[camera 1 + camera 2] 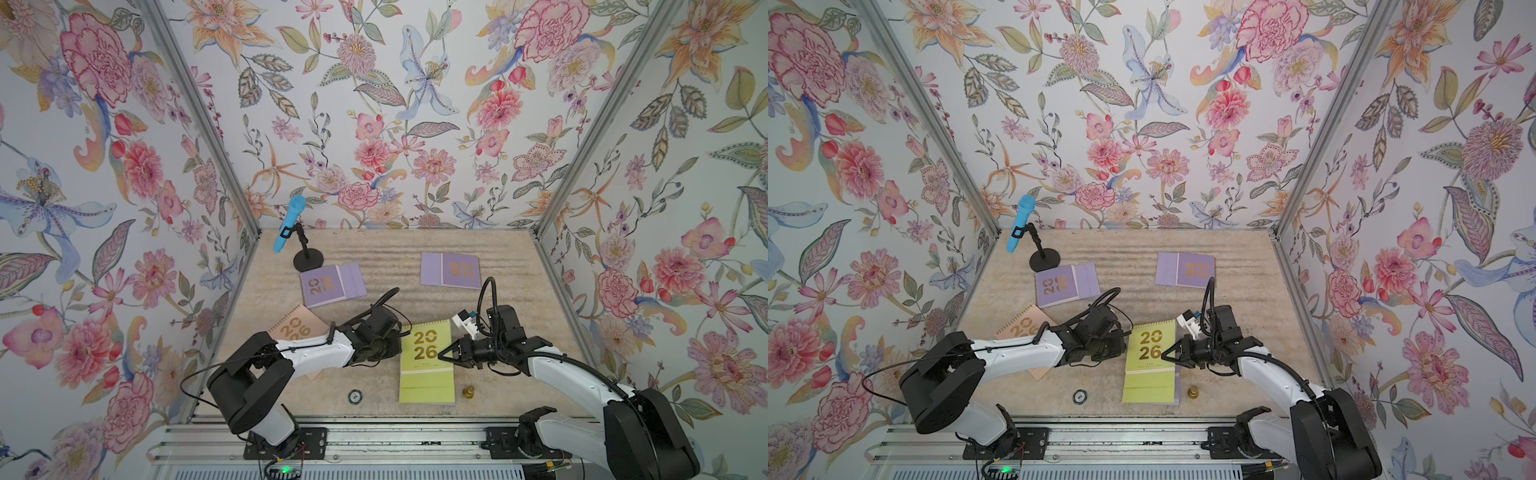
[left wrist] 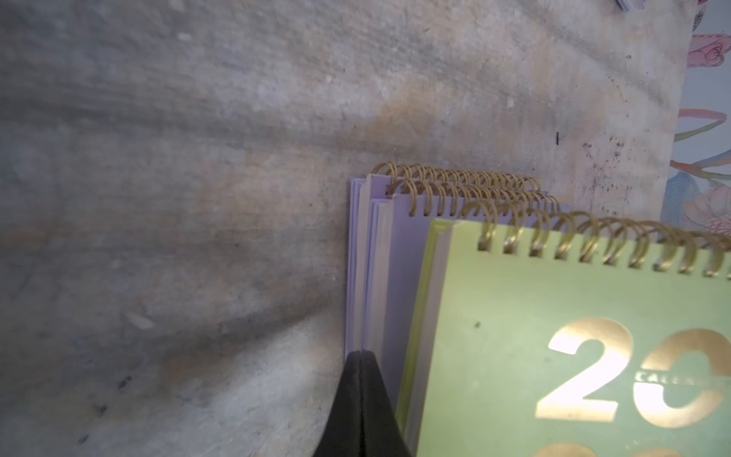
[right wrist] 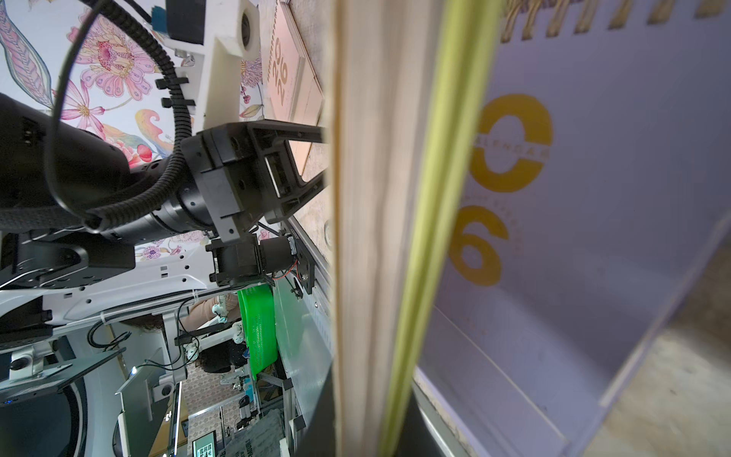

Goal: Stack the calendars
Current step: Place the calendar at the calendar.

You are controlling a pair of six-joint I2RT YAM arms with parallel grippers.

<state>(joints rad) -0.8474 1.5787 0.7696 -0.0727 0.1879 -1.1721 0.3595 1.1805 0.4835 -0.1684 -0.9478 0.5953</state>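
Note:
A yellow-green calendar point(image 1: 426, 361) point(image 1: 1148, 365) lies on top of two lilac calendars point(image 2: 399, 245) near the front of the table, shifted a little off their edges. My right gripper point(image 1: 440, 356) point(image 3: 372, 419) is shut on the yellow-green calendar's right edge point(image 3: 443, 198), with a lilac cover point(image 3: 593, 198) showing under it. My left gripper point(image 1: 397, 348) point(image 2: 362, 354) is shut with nothing in it, its tip against the left side of the lilac pair. Two more lilac calendars point(image 1: 332, 284) point(image 1: 451, 270) lie apart at the back. A peach calendar point(image 1: 297, 328) lies partly under my left arm.
A blue microphone point(image 1: 291, 222) on a black stand point(image 1: 308, 261) is at the back left. A small round disc point(image 1: 354, 396) and a small brass piece point(image 1: 468, 391) lie near the front edge, either side of the stack. Floral walls close in three sides.

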